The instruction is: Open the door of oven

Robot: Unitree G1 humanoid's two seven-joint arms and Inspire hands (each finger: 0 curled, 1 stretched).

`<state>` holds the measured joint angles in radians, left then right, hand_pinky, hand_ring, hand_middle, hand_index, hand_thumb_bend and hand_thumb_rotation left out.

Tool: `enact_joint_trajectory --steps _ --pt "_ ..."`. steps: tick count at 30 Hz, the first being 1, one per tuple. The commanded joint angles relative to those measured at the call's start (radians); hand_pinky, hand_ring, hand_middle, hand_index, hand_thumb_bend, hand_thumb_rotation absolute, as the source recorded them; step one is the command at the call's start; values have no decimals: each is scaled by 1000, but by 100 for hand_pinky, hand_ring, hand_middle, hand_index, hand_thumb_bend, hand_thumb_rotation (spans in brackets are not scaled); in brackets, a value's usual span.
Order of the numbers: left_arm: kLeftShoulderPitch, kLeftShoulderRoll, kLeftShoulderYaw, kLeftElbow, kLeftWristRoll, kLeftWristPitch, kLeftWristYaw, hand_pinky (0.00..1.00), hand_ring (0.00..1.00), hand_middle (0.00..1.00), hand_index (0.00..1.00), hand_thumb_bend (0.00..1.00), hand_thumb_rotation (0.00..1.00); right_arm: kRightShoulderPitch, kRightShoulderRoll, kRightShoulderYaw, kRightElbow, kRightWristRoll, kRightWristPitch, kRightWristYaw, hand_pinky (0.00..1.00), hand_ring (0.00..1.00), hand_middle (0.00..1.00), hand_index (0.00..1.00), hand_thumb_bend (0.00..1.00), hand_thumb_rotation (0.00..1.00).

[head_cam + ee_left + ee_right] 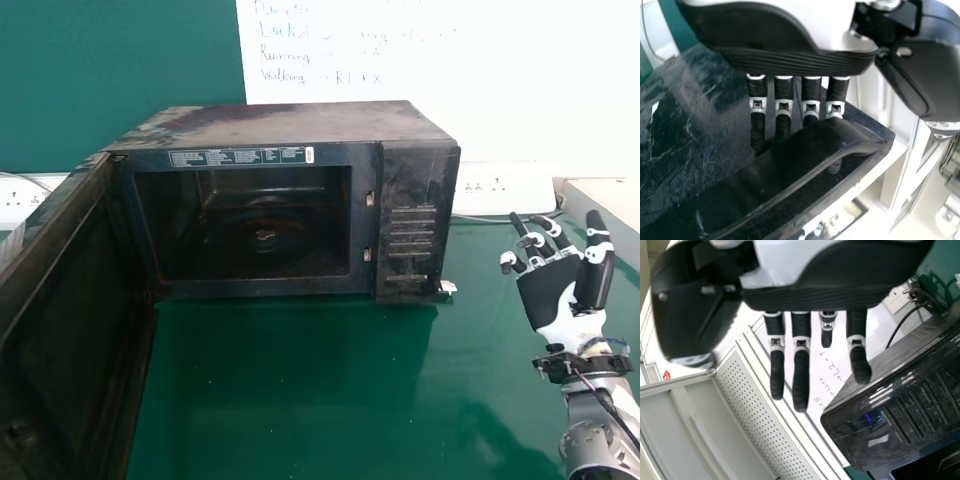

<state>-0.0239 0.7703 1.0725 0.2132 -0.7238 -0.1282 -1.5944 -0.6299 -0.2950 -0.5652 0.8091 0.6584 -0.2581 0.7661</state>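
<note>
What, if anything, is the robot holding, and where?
Nothing is gripped; the left hand has straight fingers behind the curved black door handle, near one end.

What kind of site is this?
Likely a robotics lab or workshop: whiteboard with handwritten notes, wall sockets, and an oven on a green tabletop.

Oven (415, 170) black, brownish blotches on top; table (300, 380) green; fingers (547, 226) black, white-banded.
</note>
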Motion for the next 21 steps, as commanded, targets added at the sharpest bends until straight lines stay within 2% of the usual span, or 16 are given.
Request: enact_joint_trajectory --steps 1,3,4,8,13,15,18,21 --pt "-318 90 336 86 -455 -20 245 11 14 21 48 85 66 -37 -43 -24 41 26 23 35 67 88 99 93 100 89" --pt "-349 69 339 104 -416 -71 374 4 6 12 41 87 64 -40 -44 -28 44 31 32 41 68 88 99 94 100 88" --pt "-361 67 341 121 -406 -82 405 2 4 10 38 87 65 -41 -45 -29 45 32 34 41 68 88 98 94 100 88" --pt "-407 59 353 181 -432 -71 469 7 10 16 27 89 65 -40 -45 -34 47 27 31 41 68 88 98 93 100 88" --pt "-445 64 385 226 -443 -53 545 8 11 18 27 91 57 -43 -50 -36 50 25 36 44 68 89 99 94 100 89" --pt "-458 60 391 211 -440 -57 584 7 10 18 28 93 52 -43 -51 -37 50 25 36 46 68 89 99 94 100 89" --pt "-480 56 397 180 -436 -75 646 7 9 15 27 93 50 -41 -51 -38 47 26 37 51 68 88 98 94 100 89" --pt "-502 36 393 119 -412 -109 762 6 8 14 26 97 48 -37 -50 -36 42 20 31 45 67 88 98 95 100 90"
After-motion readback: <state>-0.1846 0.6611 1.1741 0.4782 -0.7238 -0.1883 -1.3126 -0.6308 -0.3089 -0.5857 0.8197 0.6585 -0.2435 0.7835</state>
